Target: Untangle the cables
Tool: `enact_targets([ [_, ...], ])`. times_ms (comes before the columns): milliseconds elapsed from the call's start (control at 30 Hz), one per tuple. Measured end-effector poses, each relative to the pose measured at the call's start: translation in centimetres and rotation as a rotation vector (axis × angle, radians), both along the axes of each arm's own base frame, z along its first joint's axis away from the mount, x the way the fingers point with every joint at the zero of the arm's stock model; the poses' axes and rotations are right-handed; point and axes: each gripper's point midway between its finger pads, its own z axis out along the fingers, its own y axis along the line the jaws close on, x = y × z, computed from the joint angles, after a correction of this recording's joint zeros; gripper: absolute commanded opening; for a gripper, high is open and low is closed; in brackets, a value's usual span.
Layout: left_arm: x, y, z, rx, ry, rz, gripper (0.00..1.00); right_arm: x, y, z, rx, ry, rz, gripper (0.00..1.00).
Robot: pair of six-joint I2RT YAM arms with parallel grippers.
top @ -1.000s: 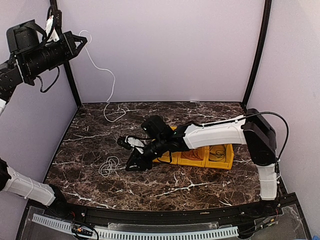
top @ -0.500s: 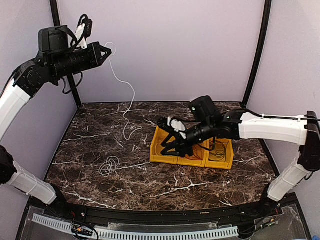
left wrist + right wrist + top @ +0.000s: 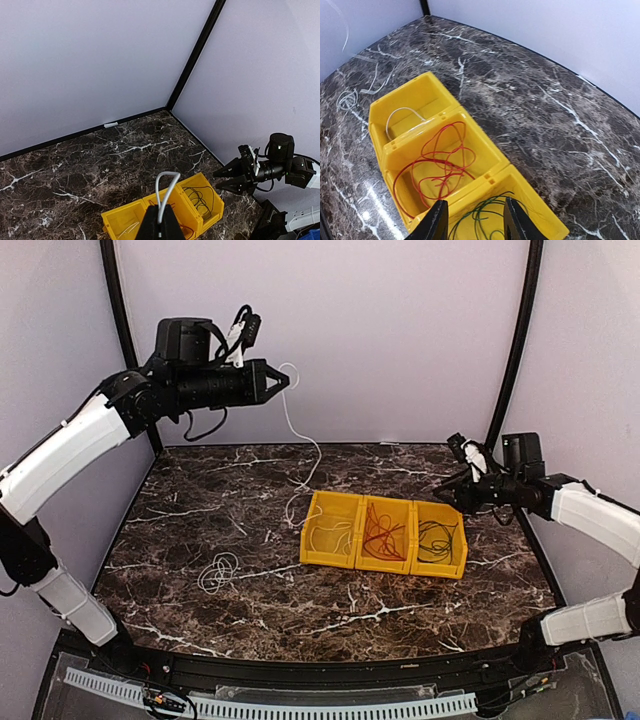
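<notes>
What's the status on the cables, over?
Left fingers shut on white cable, raised high, tail hanging by left compartment of yellow bin. Right fingers open, empty, near bin. Red cable middle compartment, dark cable right. Second white coil loose on table.

Dark marble tabletop point(image 3: 400, 465). Directly on it: yellow three-compartment bin point(image 3: 385, 567), right of centre; coiled white cable point(image 3: 218, 572), front left.

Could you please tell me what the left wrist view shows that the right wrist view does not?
Only the left wrist view: the left gripper shut on a loop of white cable. Only the right wrist view: a small white coil on the table. Both: the yellow bins, with the right gripper open and empty.
</notes>
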Motion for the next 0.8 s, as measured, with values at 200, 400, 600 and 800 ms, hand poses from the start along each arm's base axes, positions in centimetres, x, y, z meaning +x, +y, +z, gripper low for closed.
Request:
enact_targets([
  [200, 1.1, -3.1, -2.5, 0.000, 0.034, -0.058, 0.00, 2.2, -3.9, 0.9, 0.038, -0.027, -0.127, 0.41],
  [400, 2.1, -4.7, -4.4, -0.007, 0.058, -0.083, 0.00, 2.0, -3.5, 1.1, 0.065, -0.020, -0.105, 0.41],
  [600, 3.0, -6.1, -6.5, -0.003, 0.089, -0.098, 0.00, 2.0, -3.4, 0.9, 0.069, -0.011, -0.097, 0.41],
  [800, 4.3, -6.6, -8.6, 0.045, 0.094, -0.077, 0.00, 2.0, -3.3, 0.8, 0.070, -0.009, -0.094, 0.42],
])
